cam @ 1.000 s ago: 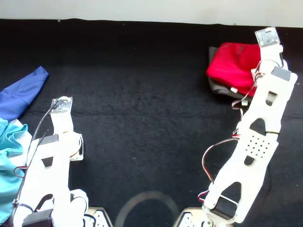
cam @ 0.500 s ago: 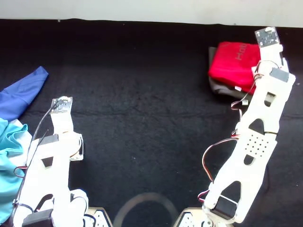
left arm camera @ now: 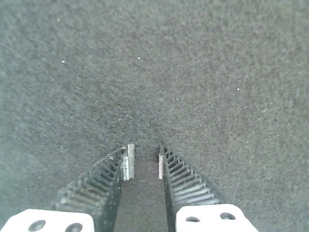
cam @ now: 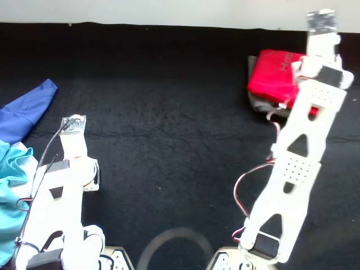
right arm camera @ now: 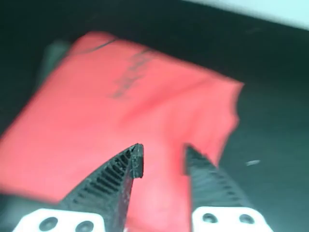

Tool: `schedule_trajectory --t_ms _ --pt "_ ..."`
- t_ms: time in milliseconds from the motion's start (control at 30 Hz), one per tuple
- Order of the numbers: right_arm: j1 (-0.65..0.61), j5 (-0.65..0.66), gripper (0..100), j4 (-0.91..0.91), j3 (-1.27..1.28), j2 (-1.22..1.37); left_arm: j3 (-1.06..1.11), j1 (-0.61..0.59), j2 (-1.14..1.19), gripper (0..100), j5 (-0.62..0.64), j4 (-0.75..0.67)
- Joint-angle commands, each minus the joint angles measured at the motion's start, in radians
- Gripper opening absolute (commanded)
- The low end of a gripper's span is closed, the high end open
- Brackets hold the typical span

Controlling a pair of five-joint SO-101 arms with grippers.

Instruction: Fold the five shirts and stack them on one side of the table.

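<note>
Red shirt (cam: 274, 76): folded, atop grey shirt (cam: 260, 104), surface (cam: 169, 112) far-right corner | right tool (right arm camera: 163, 162): slightly parted, empty, above it | left tool (left arm camera: 144, 165): narrowly parted, empty | handling: likely soft, light, limp; pinch a folded edge.

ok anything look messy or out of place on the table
Only the left edge: a blue shirt and a teal shirt lie crumpled and unfolded, side by side. At the far right the red shirt sits folded on a grey shirt, which peeks out beneath. Nothing looks damaged.
</note>
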Motion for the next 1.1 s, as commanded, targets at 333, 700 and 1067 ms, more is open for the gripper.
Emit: schedule_trajectory --t_ms 333,700,1067 --pt "-0.196 -0.011 3.7 -0.016 0.234 -0.005 0.001 0.007 0.004 11 -0.008 -0.021" --pt "-0.156 0.155 3.6 0.239 0.266 -0.016 0.001 0.007 0.004 11 -0.008 -0.021" --pt "-0.131 0.161 3.6 0.358 -0.17 -0.007 0.001 0.007 0.004 11 -0.008 -0.021"
